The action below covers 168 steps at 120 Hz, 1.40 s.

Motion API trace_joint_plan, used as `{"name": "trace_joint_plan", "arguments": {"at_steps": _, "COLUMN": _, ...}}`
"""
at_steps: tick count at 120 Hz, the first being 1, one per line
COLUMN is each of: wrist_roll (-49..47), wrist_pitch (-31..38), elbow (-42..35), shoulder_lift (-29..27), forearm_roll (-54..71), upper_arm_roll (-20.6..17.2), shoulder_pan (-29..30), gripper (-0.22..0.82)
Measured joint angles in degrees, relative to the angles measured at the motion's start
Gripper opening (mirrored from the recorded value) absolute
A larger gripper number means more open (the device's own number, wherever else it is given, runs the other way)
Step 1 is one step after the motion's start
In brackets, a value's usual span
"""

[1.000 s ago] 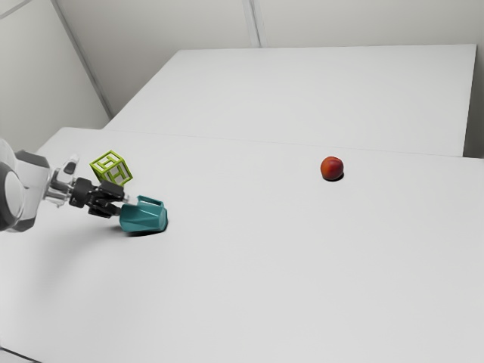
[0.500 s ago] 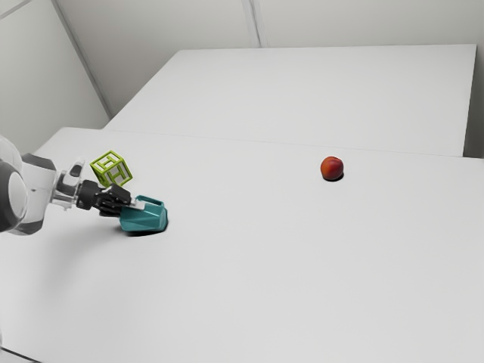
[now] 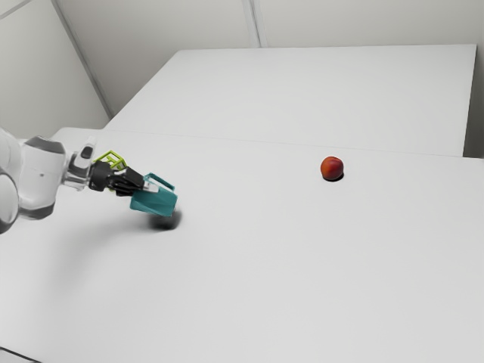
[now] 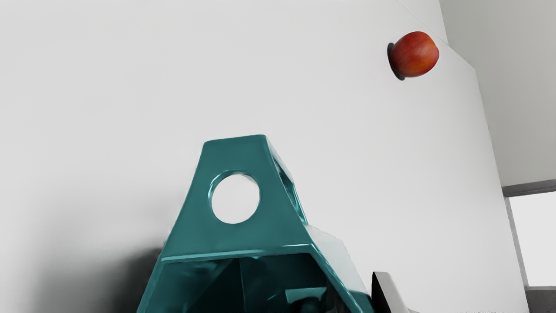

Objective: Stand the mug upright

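From the exterior view's left the arm [image 3: 41,178] reaches in, past a green lattice cube [image 3: 111,160] partly behind it. At its end the end effector [image 3: 153,187] is clenched on the wall of the mug [image 3: 155,203], one finger [image 4: 388,291] outside and the other apparently within the mouth. The mug lies just ahead of the end effector, on the exterior view's right of it, lifted clear of its shadow [image 3: 165,222]. Its long axis runs from the mouth, beside the end effector, slanting down to the base on the exterior view's right; the handle [image 3: 160,181] is uppermost. It is not upright yet, so I judge the coming move must swing the base under the mouth before lowering (a wall grip could let it pivot).

The white worktop [image 3: 302,265] spreads rightward to a reddish fruit [image 3: 332,168], well apart from the mug. Beyond lie another white surface [image 3: 325,98] and plain pale walls [image 3: 363,23].
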Motion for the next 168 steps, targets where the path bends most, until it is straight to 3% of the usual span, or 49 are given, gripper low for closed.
{"name": "trace_joint_plan", "arguments": {"at_steps": 26, "wrist_roll": -2.0, "wrist_pitch": 6.1, "elbow": 4.2, "shoulder_lift": -3.0, "forearm_roll": 11.8, "upper_arm_roll": -5.7, "shoulder_pan": -4.0, "gripper": -0.15}}
{"name": "trace_joint_plan", "arguments": {"at_steps": 57, "wrist_roll": -8.3, "wrist_pitch": 14.2, "elbow": 6.8, "shoulder_lift": -5.2, "forearm_roll": 42.2, "upper_arm_roll": -6.3, "shoulder_pan": -12.9, "gripper": -0.17}}
{"name": "trace_joint_plan", "arguments": {"at_steps": 72, "wrist_roll": -11.7, "wrist_pitch": 18.9, "elbow": 2.9, "shoulder_lift": -7.5, "forearm_roll": 53.7, "upper_arm_roll": -6.4, "shoulder_pan": -16.3, "gripper": -0.17}}
{"name": "trace_joint_plan", "arguments": {"at_steps": 87, "wrist_roll": -14.6, "wrist_pitch": 24.8, "elbow": -6.1, "shoulder_lift": -12.9, "forearm_roll": 60.9, "upper_arm_roll": -6.4, "shoulder_pan": -17.6, "gripper": -0.17}}
{"name": "trace_joint_plan", "arguments": {"at_steps": 127, "wrist_roll": -21.0, "wrist_pitch": 38.0, "elbow": -14.4, "shoulder_lift": -14.3, "forearm_roll": 70.6, "upper_arm_roll": -7.0, "shoulder_pan": -20.8, "gripper": -0.17}}
{"name": "trace_joint_plan", "arguments": {"at_steps": 168, "wrist_roll": -25.0, "wrist_pitch": 44.4, "elbow": -16.9, "shoulder_lift": -14.1, "forearm_roll": 71.7, "upper_arm_roll": -7.2, "shoulder_pan": -21.5, "gripper": -0.17}}
